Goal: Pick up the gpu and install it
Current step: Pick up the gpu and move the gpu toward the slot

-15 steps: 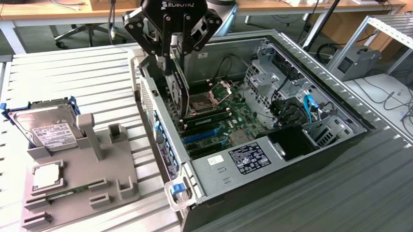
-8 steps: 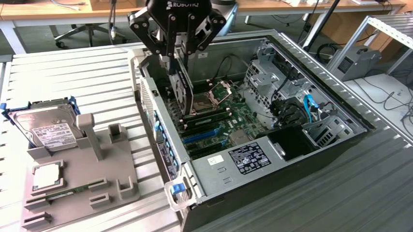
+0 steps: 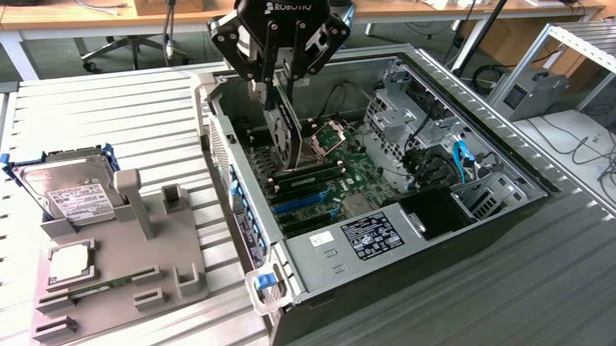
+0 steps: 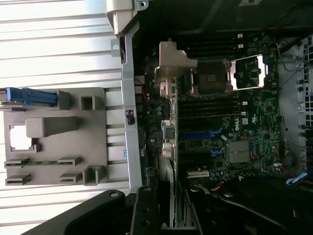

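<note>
Slatted metal worktop (image 3: pixel 115 115), open computer case (image 3: pixel 405 288), claw (image 3: pixel 278 97) clamped on upright gpu (image 3: pixel 287 140) over motherboard (image 3: pixel 358 173), office chair (image 3: pixel 125 45) behind

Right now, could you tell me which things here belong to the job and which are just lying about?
Job: gripper, gpu held in it, open computer case, motherboard.
Lying about: hard drive, processor chip, grey holder.

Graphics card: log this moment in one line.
fingers: shut on graphics card | card: upright, over motherboard | inside open case
</note>
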